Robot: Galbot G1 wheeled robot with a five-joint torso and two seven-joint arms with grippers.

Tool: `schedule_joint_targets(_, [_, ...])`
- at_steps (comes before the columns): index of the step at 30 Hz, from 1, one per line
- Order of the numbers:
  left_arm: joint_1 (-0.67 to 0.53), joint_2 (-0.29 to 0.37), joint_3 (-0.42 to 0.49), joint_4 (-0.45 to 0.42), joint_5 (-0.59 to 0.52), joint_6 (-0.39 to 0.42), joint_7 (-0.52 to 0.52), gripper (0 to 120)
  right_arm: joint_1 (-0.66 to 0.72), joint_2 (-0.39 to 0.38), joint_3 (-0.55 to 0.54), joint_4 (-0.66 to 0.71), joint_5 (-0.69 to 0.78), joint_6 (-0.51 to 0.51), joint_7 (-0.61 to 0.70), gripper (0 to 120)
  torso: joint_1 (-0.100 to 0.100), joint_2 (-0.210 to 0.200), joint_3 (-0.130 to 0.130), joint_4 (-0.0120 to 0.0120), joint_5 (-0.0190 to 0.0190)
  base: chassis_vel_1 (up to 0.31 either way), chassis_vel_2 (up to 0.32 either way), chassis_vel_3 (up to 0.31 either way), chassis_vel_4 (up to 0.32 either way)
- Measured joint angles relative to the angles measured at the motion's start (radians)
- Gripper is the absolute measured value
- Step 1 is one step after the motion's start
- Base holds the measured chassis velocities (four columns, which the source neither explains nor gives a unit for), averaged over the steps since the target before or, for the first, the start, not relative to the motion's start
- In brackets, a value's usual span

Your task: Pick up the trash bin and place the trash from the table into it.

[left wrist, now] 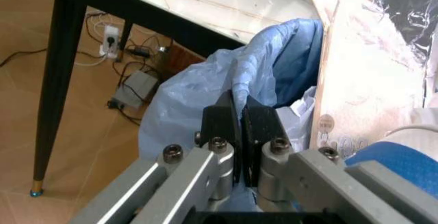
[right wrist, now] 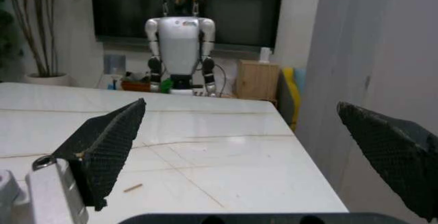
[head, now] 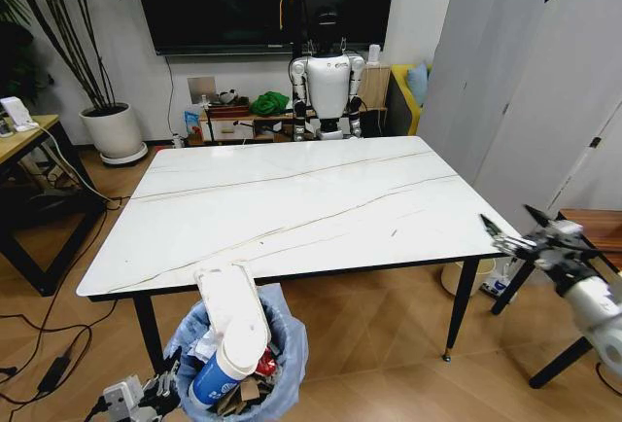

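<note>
The trash bin [head: 238,359] sits below the near edge of the table [head: 292,198], toward your left side, its blue bag [left wrist: 205,85] bunched around the rim. It is packed: a white plastic pack [head: 228,300] stands up out of it, a blue-and-white paper cup [head: 228,364] leans against that, and brown cardboard [head: 233,398] and a bit of red show lower down. Your left gripper [left wrist: 239,126] is at the bin's rim, low on the left; the left wrist view shows its two black fingers [left wrist: 220,124] pressed together with a fold of the blue bag pinched between them, so it is clamped on the bin's edge. A tan cardboard sheet [left wrist: 356,90] rises right beside the fingers.

Your right gripper [right wrist: 253,147] hangs in the air off the table's right edge, apart from the top, with its fingers [right wrist: 110,142] spread wide and nothing between them. One small brown sliver [right wrist: 133,187] lies on the marble near that corner. A white humanoid robot [head: 328,82] stands beyond the far edge.
</note>
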Motion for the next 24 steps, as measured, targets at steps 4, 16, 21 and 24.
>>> schedule_joint_targets(4, [-0.003, 0.022, 0.009, 0.011, 0.002, -0.002, -0.001, 0, -0.124, 0.078, 0.115, 0.025, -0.017, 0.025, -0.024, 100, 0.000, 0.000, 0.000, -0.0003, 0.0001, 0.000, 0.000, 0.000, 0.000])
schedule_joint_targets(16, [-0.012, 0.048, 0.004, 0.020, 0.012, -0.003, -0.036, 0, -0.193, 0.187, 0.135, 0.043, -0.114, 0.053, -0.038, 100, 0.000, 0.000, 0.000, -0.0001, 0.0001, 0.000, 0.000, 0.000, 0.000])
schedule_joint_targets(21, [0.002, 0.059, -0.017, 0.023, 0.054, 0.000, -0.055, 0, -0.190, 0.187, 0.132, 0.044, -0.114, 0.052, -0.038, 100, 0.000, 0.000, 0.000, 0.0000, 0.0002, 0.000, 0.000, 0.000, 0.000])
schedule_joint_targets(24, [0.010, 0.064, -0.024, 0.018, 0.072, 0.009, -0.055, 0, -0.188, 0.187, 0.129, 0.044, -0.114, 0.052, -0.038, 100, 0.000, 0.000, 0.000, 0.0000, 0.0001, 0.000, 0.000, 0.000, 0.000])
